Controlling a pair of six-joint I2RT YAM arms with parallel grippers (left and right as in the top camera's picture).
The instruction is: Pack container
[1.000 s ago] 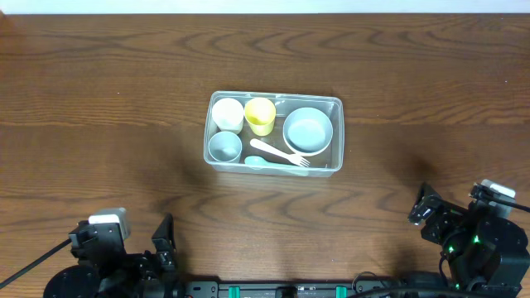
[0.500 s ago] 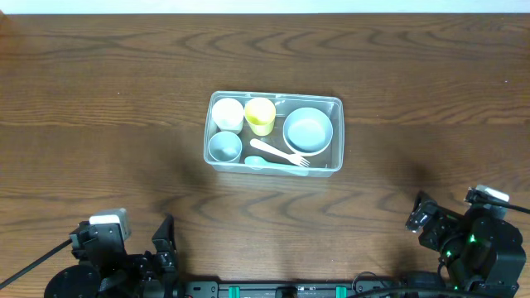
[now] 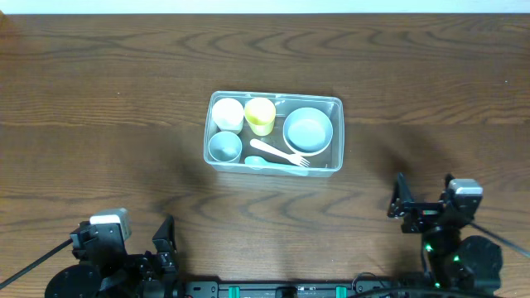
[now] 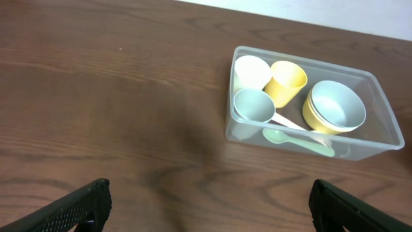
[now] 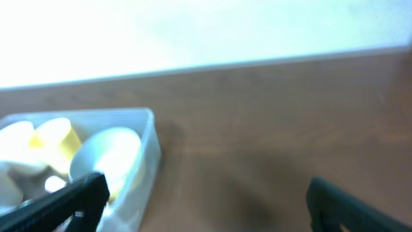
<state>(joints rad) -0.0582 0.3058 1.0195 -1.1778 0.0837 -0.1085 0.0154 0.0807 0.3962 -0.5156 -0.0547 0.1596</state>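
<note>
The clear plastic container [image 3: 334, 165] sits mid-table. It holds a white cup [image 3: 227, 114], a yellow cup [image 3: 260, 115], a grey-blue cup [image 3: 224, 146], a pale blue bowl [image 3: 308, 130], a white fork [image 3: 280, 154] and a green spoon [image 3: 263, 163]. My left gripper [image 3: 162, 242] is open and empty at the near left edge, well short of the container [image 4: 239, 131]. My right gripper [image 3: 424, 199] is open and empty at the near right, below and to the right of the container [image 5: 152, 147]. The right wrist view is blurred.
Bare brown wooden table [image 3: 99, 108] surrounds the container on all sides. The arm bases stand at the near edge, left and right. A pale wall edge runs along the table's far side [image 5: 193, 32].
My right arm has shifted left and swung round so its open gripper faces the table's far side. The left arm and the container's contents have not moved.
</note>
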